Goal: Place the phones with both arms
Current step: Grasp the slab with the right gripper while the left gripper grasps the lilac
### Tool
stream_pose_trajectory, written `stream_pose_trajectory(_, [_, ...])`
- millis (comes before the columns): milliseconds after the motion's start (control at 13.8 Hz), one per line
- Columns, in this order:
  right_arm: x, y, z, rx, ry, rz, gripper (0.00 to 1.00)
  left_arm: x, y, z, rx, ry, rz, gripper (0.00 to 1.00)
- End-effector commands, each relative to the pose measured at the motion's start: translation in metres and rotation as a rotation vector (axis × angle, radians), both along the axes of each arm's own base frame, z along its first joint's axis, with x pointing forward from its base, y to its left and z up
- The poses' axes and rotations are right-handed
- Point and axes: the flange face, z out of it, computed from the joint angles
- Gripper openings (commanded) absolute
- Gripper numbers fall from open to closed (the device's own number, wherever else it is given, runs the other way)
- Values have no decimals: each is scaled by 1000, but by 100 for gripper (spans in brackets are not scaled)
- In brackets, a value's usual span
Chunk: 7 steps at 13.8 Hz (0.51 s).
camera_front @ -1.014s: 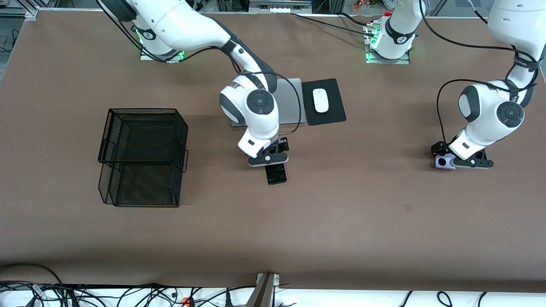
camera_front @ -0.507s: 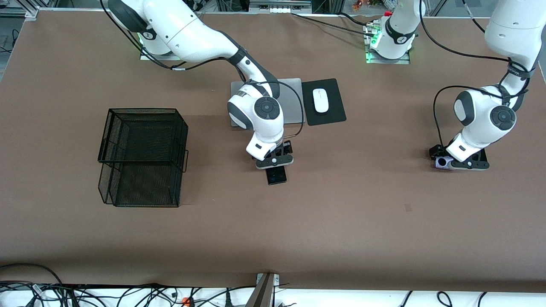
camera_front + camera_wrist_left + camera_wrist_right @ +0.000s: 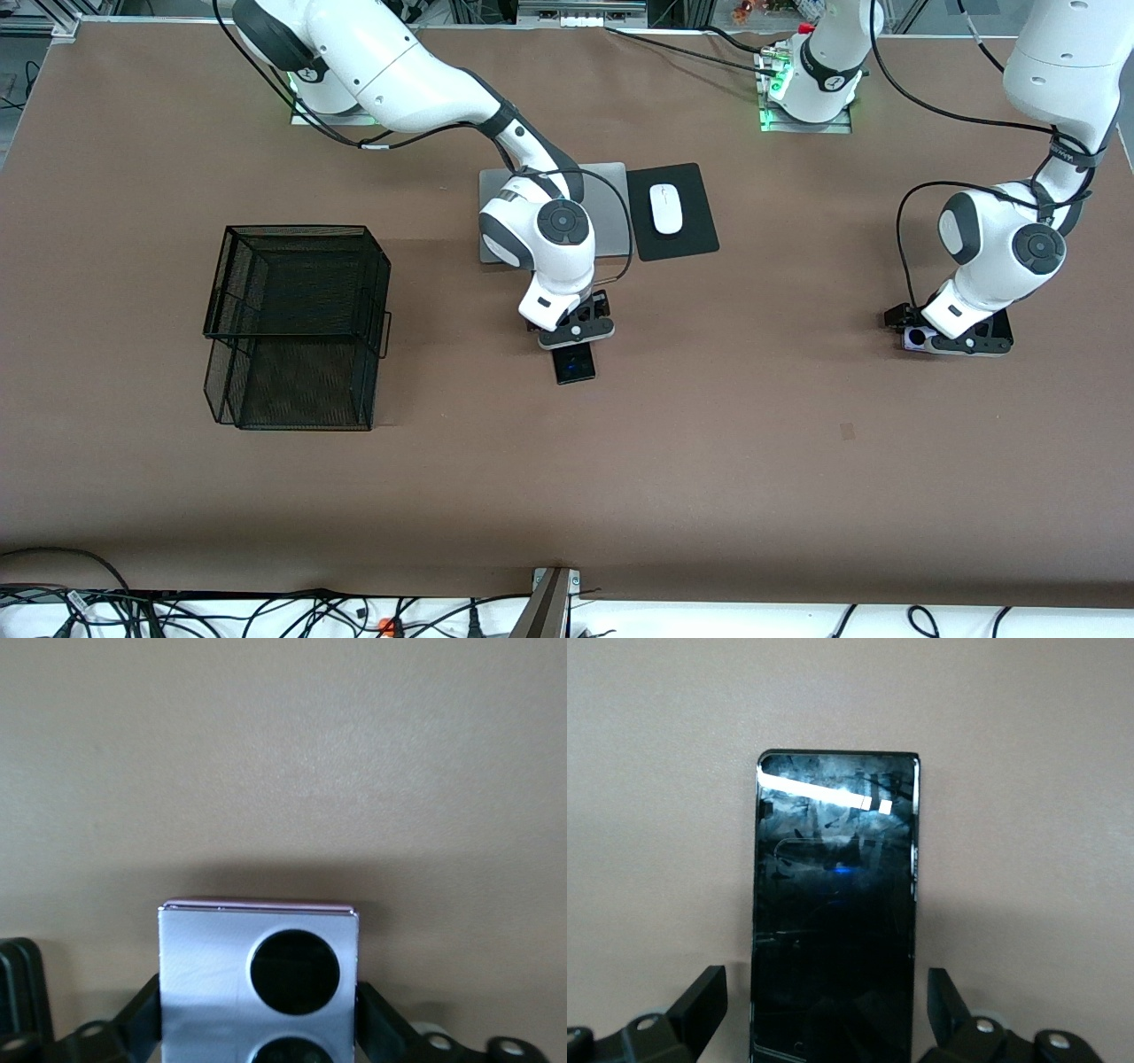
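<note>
Progress: from what I can see, no phone has been placed yet; both visible phones lie flat on the counter, and I judge we are at the pick-up step on both sides. The mesh basket toward the right arm's end looks empty (I take it for the likely destination, though nothing confirms that).

Left tool: down at the counter toward the left arm's end, its fingers lying at both side edges of the lilac phone. I read that as the start of a pinch on the phone, which has not left the counter.

Lilac phone position: between the left tool's fingers, camera circles facing up, resting flat.

Right tool: low over the middle of the counter, spread wide, with a clear gap between each finger and the phone.

Long black phone: flat on the counter, one end lying between the right tool's spread fingers, the other end sticking out toward the front camera (screen up, catching glare). It lies nearer the front camera than the silver laptop.

Left to do: close both tools, lift both phones, carry and set them down.
</note>
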Motion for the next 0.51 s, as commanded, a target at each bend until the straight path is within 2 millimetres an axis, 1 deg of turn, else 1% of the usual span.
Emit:
stream_pose_trajectory(0, [-1,8,-9,5,-27,4,100,4,-3,-13,-15,1,-3,45])
stream_pose_trajectory(72, [-1,7,-10,1,-28,5,100,4,-3,-12,-15,1,-3,33])
stream_pose_trajectory(217, [0,6,-12,-8,-33,9,100,6,-3,-10,-14,-2,-3,15])
stream_pose_trajectory(290, [0,6,-12,-8,-33,9,100,10,-2,-7,-12,-2,-4,11])
stream_pose_trajectory(435, [0,5,-15,-14,-38,16,100,14,-4,-1,-15,11,-3,7])
